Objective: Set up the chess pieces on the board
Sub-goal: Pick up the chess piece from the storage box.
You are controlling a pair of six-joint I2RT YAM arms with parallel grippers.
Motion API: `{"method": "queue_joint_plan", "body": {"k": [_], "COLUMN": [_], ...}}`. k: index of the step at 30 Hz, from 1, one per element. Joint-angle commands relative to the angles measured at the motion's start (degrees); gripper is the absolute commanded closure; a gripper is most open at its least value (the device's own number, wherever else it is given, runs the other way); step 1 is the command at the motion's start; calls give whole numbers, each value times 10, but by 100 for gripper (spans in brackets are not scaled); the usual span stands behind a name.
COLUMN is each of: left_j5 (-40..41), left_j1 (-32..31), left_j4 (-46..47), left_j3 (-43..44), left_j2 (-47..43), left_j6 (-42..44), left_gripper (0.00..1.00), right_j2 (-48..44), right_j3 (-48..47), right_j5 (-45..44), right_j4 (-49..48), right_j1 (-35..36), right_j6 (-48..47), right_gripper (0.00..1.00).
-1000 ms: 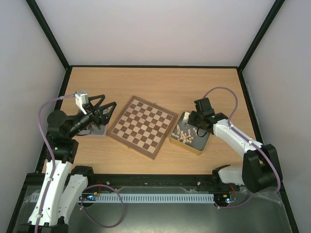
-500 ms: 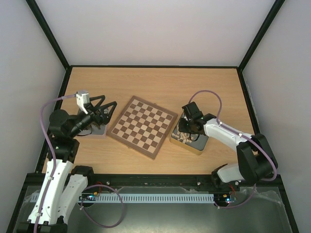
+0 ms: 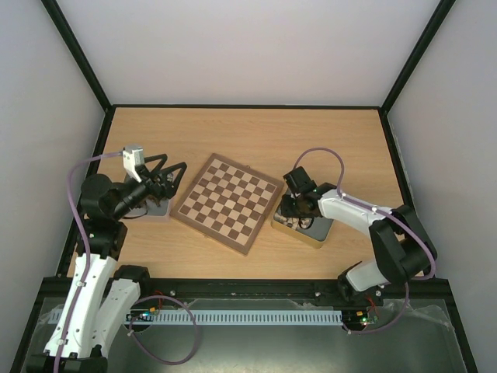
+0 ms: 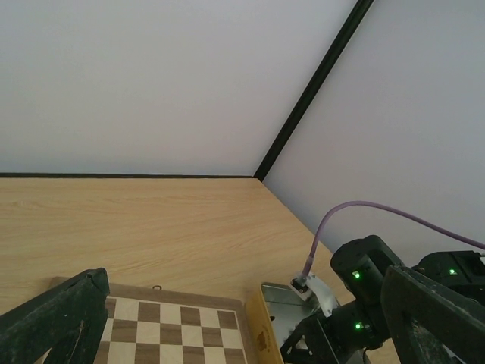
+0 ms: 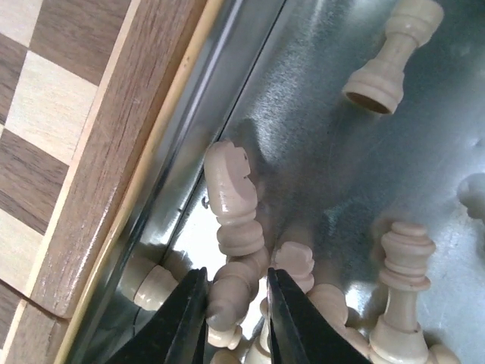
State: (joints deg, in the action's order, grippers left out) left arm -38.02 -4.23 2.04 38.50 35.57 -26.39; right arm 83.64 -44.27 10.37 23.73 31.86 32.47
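Observation:
The chessboard lies bare at mid table; it also shows in the left wrist view and the right wrist view. Several cream chess pieces lie in the gold tin right of the board. My right gripper is down in the tin at its board-side wall. In the right wrist view, the right gripper has its jaws closed narrowly on a lying cream piece, just below a cream knight. My left gripper is open and empty, raised left of the board. No dark pieces show.
A silver tray sits under the left gripper, left of the board. The tin touches the board's right edge. Black frame posts and pale walls enclose the table. Bare wood lies behind the board.
My right gripper has moved left across the tin and dropped among the cream pieces by the board-side wall. The left arm has hardly moved.

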Motion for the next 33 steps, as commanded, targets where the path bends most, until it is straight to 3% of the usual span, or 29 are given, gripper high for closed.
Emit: {"method": "queue_joint_plan", "body": {"k": [1, 7, 16, 25, 33], "left_j5": [10, 19, 72, 121, 154], "left_j1": [-2, -3, -3, -3, -3], "left_j4": [-3, -9, -37, -74, -110], "left_j3": [-10, -13, -14, -6, -10], "left_j2": [0, 0, 3, 13, 11], "left_j6": [10, 14, 19, 16, 7], "left_gripper": [0, 0, 0, 0, 0], "right_j2": [3, -28, -96, -109, -41], "right_j3": [-13, -20, -41, -71, -122], "right_j5": [-50, -114, -176, -89, -59], "right_j4": [11, 19, 41, 25, -61], "right_j1": [8, 9, 9, 12, 109], "right_j6": [4, 18, 36, 35, 46], "right_gripper": [83, 98, 98, 98, 98]}}
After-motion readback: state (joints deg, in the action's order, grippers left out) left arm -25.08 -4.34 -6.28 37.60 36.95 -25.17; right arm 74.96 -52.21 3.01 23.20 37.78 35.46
